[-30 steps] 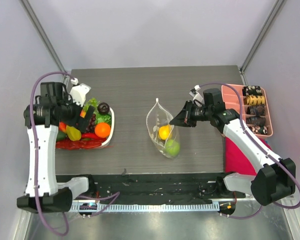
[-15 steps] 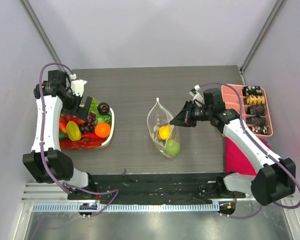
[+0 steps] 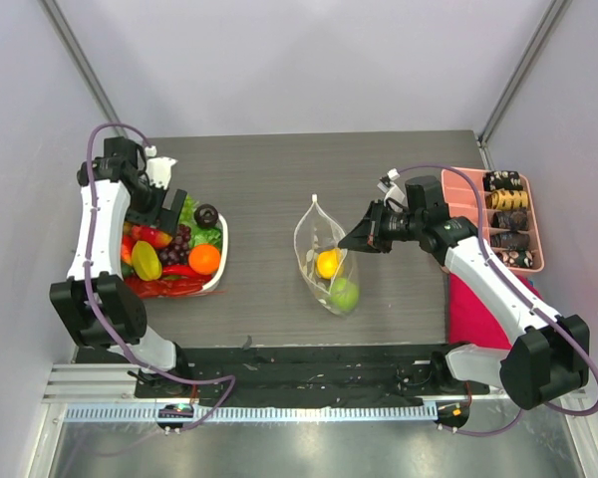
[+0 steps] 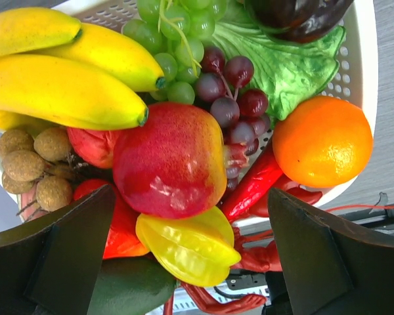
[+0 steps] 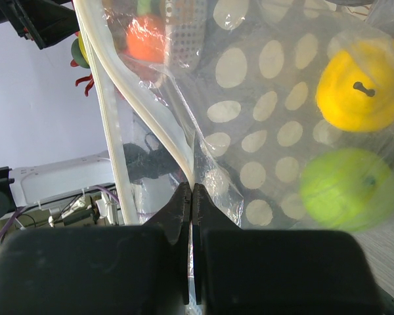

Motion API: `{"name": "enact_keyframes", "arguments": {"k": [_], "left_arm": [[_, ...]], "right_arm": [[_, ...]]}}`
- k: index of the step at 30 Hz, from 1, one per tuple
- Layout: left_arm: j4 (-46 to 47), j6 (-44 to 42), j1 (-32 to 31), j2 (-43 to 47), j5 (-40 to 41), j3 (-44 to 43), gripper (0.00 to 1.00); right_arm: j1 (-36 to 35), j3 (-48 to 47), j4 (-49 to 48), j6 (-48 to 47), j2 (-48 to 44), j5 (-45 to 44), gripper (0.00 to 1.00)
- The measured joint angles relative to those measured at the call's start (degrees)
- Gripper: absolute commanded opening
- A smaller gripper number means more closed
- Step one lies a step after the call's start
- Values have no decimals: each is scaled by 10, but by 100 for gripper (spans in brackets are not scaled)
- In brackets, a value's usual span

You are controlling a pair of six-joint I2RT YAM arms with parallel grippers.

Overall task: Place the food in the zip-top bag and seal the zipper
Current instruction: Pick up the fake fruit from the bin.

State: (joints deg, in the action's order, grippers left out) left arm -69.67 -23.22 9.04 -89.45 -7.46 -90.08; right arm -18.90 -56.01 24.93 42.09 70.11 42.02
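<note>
The right pincer (image 5: pixel 192 190) is pressed shut, its fingertips pinching a fold of the zip-top bag (image 5: pixel 262 131) just beside the zipper (image 5: pixel 115 131). The zipper's pale double strip runs up and away to the left of the tips. Past the tips, through the dotted film, a yellow fruit (image 5: pixel 354 92) and a green apple (image 5: pixel 345 190) lie inside the bag. How much film sits between the fingers is hidden by the fingers themselves.

From above, the same pincer (image 3: pixel 351 239) holds the bag's nearer rim so that the mouth gapes. Bare table (image 3: pixel 279 169) lies on every other side of the bag. A pink tray (image 3: pixel 458 199) sits behind this arm, at the table's edge.

The left pincer (image 4: pixel 190 193) is spread wide and grips nothing. Its fingers hang over the heaped white basket (image 4: pixel 361 79). Between them lies a red fruit (image 4: pixel 171 161), with a yellow star fruit (image 4: pixel 190 246) closer to the wrist. A red chilli (image 4: pixel 253 187) and an orange (image 4: pixel 322 141) lie toward the right finger. Bananas (image 4: pixel 65 92), grapes (image 4: pixel 230 72) and a green leafy piece (image 4: pixel 282 65) lie ahead of the tips. The basket rim passes just outside the right finger. Both fingers are cut off by the frame's lower edge, and whether they touch any fruit cannot be told. Overhead, this pincer (image 3: pixel 169 212) stands over the basket's far left part.
</note>
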Motion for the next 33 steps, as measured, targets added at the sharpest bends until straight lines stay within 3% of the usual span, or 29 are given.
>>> {"name": "enact_keyframes", "arguments": {"k": [21,33], "left_arm": [[53,2,1,-24,11,42,99],[38,1,1,-12,14,33,85]], "right_arm": [[0,0,0,-2,0,0,1],[0,0,0,-3,0,0,1]]}}
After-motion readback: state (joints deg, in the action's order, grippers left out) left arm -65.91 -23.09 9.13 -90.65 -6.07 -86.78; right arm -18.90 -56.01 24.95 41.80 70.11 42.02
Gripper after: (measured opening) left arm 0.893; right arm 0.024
